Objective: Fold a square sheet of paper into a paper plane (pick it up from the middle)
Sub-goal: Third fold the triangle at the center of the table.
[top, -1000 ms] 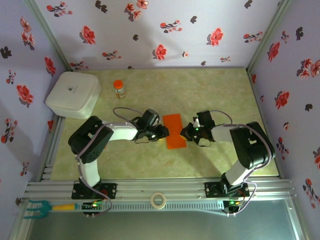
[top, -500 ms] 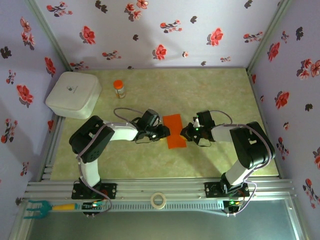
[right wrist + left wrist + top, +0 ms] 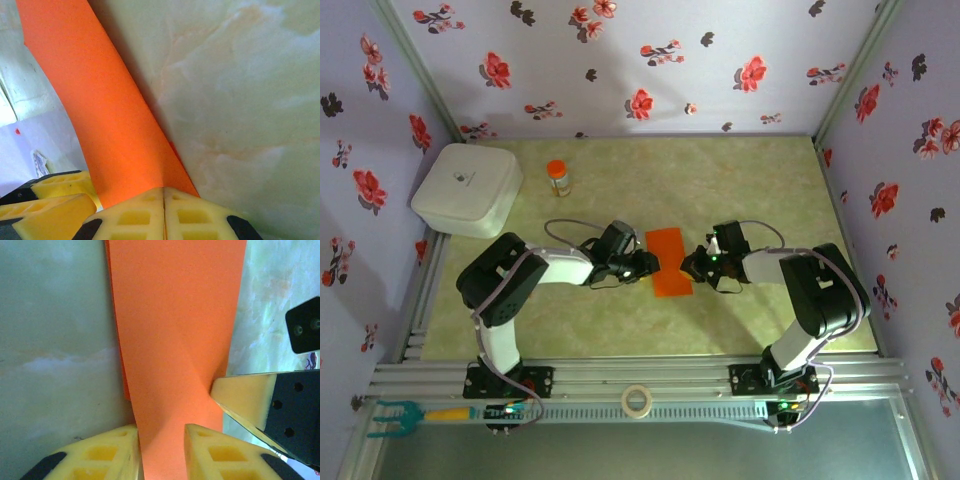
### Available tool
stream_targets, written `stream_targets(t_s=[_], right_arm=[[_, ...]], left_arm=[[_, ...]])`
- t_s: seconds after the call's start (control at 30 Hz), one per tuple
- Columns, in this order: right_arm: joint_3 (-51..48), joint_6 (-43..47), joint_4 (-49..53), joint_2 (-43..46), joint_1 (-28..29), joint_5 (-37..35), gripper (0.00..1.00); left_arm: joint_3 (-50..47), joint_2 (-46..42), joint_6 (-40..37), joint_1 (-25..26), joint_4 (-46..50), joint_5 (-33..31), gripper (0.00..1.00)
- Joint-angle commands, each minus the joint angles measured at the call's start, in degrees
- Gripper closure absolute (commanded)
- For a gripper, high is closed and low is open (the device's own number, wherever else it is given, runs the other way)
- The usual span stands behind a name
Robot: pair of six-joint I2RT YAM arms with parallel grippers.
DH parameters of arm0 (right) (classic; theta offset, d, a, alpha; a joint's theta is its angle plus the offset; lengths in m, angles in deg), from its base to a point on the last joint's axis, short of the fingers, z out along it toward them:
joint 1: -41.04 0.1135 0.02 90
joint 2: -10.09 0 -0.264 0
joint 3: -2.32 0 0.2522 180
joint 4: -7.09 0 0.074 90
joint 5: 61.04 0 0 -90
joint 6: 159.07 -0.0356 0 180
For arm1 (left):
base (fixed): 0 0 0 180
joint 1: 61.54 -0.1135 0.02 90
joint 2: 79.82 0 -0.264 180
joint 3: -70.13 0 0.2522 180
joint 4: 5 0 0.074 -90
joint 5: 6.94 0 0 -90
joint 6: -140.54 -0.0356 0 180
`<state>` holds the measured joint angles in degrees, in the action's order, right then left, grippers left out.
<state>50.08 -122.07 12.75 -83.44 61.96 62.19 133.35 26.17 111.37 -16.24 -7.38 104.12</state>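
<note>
The square sheet of paper [image 3: 670,262] is bright orange and lies folded into a narrow strip at the middle of the table, between my two grippers. My left gripper [image 3: 648,266] sits at its left edge. In the left wrist view its yellow jaws [image 3: 160,427] stand a little apart, with the paper [image 3: 175,330] showing through the gap and passing behind the right finger, not clamped. My right gripper [image 3: 692,265] is at the strip's right edge. Its jaws [image 3: 164,190] are shut on the paper [image 3: 100,110], which rises from their seam, lifted and twisted.
A white lidded box [image 3: 468,188] stands at the back left, with a small orange-capped bottle [image 3: 558,177] beside it. A roll of tape [image 3: 637,400] and a yellow-handled tool [image 3: 410,415] lie on the rail in front. Flowered walls close in three sides.
</note>
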Motion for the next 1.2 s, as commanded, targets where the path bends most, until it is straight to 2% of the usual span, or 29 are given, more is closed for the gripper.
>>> stream_targets(t_s=[0.0,0.3,0.47,0.57,0.67,0.77,0.87,0.93,1.03,1.17], right_arm=[[-2.0,-0.2,4.5,-1.6,-0.2,-2.9,0.90],[-2.0,-0.3,3.4,-1.0,-0.2,-2.0,0.87],[-1.7,1.4,1.3,2.1,-0.2,1.0,0.76],[-1.4,3.6,2.1,6.6,0.0,1.2,0.67],[-1.4,7.9,4.4,11.7,1.5,-1.8,0.62],[-1.8,14.8,6.5,17.6,6.5,-9.8,0.58],[-2.6,24.2,7.0,22.1,14.7,-20.2,0.55],[-4.9,29.5,3.2,24.2,19.7,-25.1,0.53],[-8.0,37.0,-2.0,26.6,26.0,-31.2,0.44],[-9.9,48.2,-4.1,27.9,33.8,-38.5,0.40]], left_arm=[[-0.7,-1.9,0.5,-0.4,-1.3,0.4,0.75],[-0.9,-1.9,0.9,-0.5,-1.5,0.4,0.87],[-0.9,-3.4,0.5,-1.2,2.1,0.3,0.97],[-1.0,-5.6,-0.1,-1.9,5.4,0.3,0.98],[-1.4,-7.7,-0.4,-2.4,7.8,0.9,0.98],[-1.7,-9.1,-0.7,-2.7,9.5,1.5,0.97],[-2.0,-10.0,-0.4,-3.0,10.2,1.6,0.97],[-2.1,-10.3,-0.3,-3.2,10.3,1.6,0.97],[-2.0,-10.5,-0.2,-3.3,10.4,1.6,0.97],[-1.9,-10.4,-0.2,-3.3,10.4,1.6,0.97]])
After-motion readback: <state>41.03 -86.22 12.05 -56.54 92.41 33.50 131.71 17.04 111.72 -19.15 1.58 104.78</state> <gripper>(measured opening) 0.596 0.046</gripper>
